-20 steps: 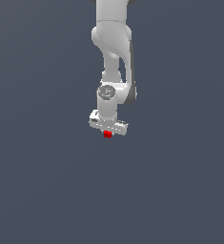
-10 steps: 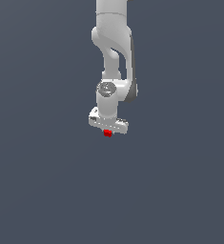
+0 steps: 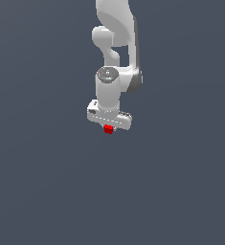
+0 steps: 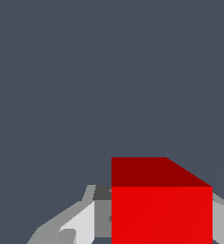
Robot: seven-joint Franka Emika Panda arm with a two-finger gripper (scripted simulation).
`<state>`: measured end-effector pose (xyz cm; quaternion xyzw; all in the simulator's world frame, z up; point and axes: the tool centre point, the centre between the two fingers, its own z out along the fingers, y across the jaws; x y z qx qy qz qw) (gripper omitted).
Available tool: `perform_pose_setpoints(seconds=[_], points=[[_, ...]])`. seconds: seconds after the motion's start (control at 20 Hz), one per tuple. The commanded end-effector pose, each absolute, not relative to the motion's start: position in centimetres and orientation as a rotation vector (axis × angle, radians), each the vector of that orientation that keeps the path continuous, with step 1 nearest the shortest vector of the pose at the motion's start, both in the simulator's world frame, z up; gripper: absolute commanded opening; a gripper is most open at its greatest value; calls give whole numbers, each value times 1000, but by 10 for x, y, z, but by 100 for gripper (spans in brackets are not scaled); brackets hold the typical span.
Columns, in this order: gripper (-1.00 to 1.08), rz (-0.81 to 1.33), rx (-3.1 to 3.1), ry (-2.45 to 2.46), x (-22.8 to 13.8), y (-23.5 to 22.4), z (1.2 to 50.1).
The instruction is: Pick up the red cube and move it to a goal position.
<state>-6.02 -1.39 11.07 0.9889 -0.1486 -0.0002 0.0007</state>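
Observation:
The red cube [image 3: 108, 128] is a small bright red block held just under the white gripper body in the exterior view. My gripper [image 3: 108, 128] is shut on it, and the fingers are mostly hidden behind the cube and the hand. In the wrist view the red cube [image 4: 161, 209] fills the near part of the picture, with a grey and white finger [image 4: 82, 221] against one side and a sliver of the other finger [image 4: 223, 219] on the opposite side. The arm hangs from above, with the cube lifted off the grey surface.
A plain dark grey surface [image 3: 47, 191] fills the scene around and below the arm. No other object shows in either view.
The arm and the gripped cube have risen slightly in the exterior view. The wrist has hardly turned, and the gripper body still sits at a slant.

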Motion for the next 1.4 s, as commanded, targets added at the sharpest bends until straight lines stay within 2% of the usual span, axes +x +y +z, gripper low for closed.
perform_pose_setpoints(seconds=[0.0,0.85,1.35], points=[[-100,1,3105,-467,-53,-13,136],[-100,1,3105,-467,-2,-4,302],[-100,0,3106,-467,25,0,379]])
